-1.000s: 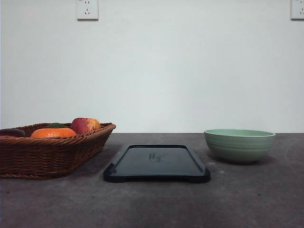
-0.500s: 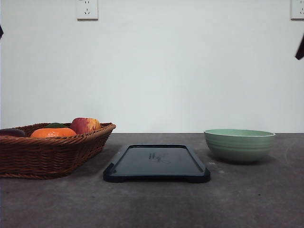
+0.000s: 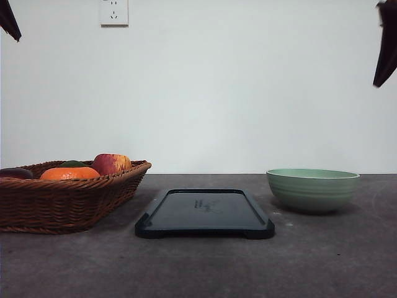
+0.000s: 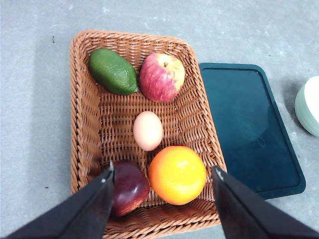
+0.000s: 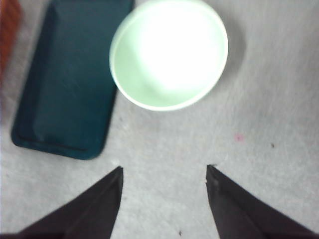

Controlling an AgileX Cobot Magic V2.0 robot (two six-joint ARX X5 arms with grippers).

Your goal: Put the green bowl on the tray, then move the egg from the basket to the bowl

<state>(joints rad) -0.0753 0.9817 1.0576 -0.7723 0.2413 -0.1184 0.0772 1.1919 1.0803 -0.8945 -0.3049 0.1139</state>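
Tray (image 3: 205,213) lies mid-desk (image 3: 322,261), green bowl (image 3: 312,189) just right of it, wicker basket (image 3: 62,198) left of it holding the egg (image 4: 147,130), while left end effector (image 4: 162,172) and right end effector (image 5: 164,174) hover spread wide, empty.

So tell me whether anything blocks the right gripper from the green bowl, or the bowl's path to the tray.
Nothing visible does. The right gripper hangs open above bare table near the green bowl, which is empty. Between the bowl and the tray lies only bare table, and the tray's surface holds nothing.
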